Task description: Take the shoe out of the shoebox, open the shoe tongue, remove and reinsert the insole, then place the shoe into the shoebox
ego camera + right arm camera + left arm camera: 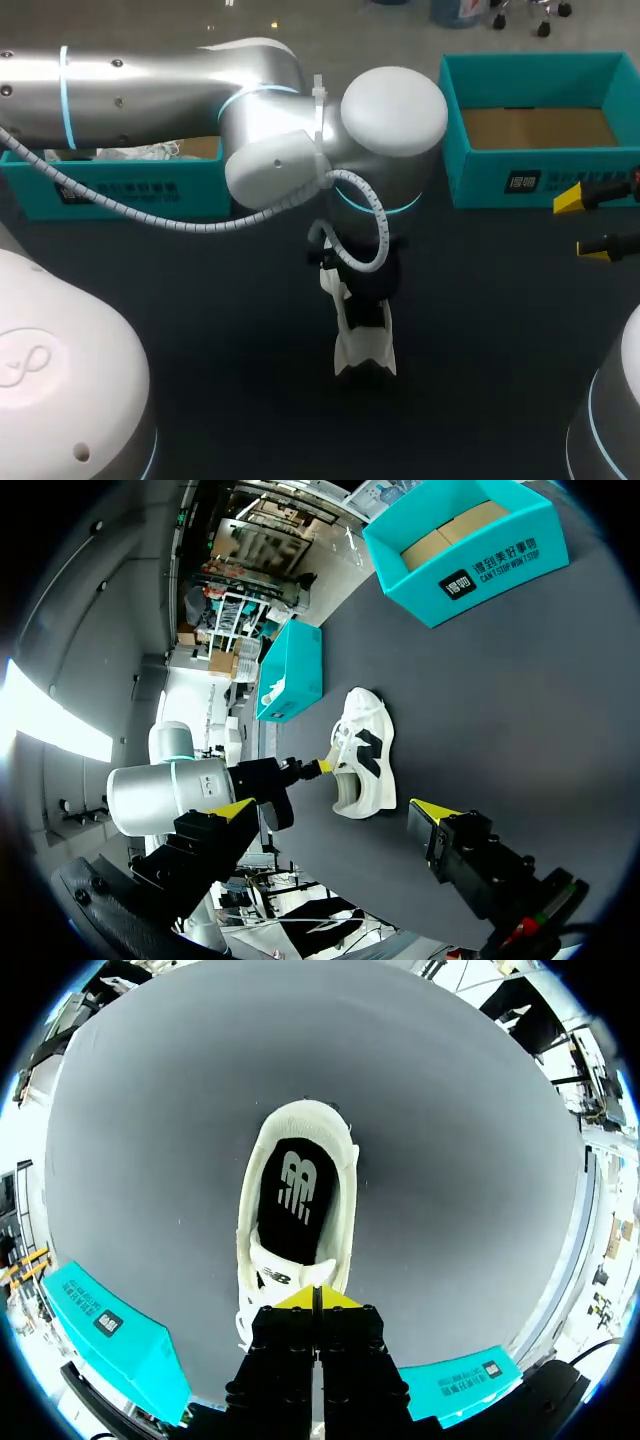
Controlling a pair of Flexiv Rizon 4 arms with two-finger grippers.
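Head view first, and the dark table (200, 330) is the stage. The left arm (150, 80) comes in from 9 o'clock and hangs over the centre, hiding half the action. Two teal boxes sit along the far edge: the left shoebox (120, 190) at 10 o'clock and the right shoebox (540, 170) at 2 o'clock, its cardboard floor bare.

The white shoe (365, 350) stands on the table just toward 6 o'clock of centre, heel at 6 and toe at 12, well apart from both boxes. The right gripper (585, 225) waits at 3 o'clock, fingers wide apart and holding nothing.

The left wrist view shows the black insole (297, 1200) lying flat inside the shoe. The left gripper (318, 1298) has its yellow tips pressed together right at the tongue (272, 1278). Whether any tongue is caught between them, I cannot tell.

Now the danger: nothing pins that shoe. A pull on the tongue could drag or tip the whole shoe instead of opening it. If the tips only graze the tongue, they may slip off. With the throat narrow, the insole could buckle or snag coming out.
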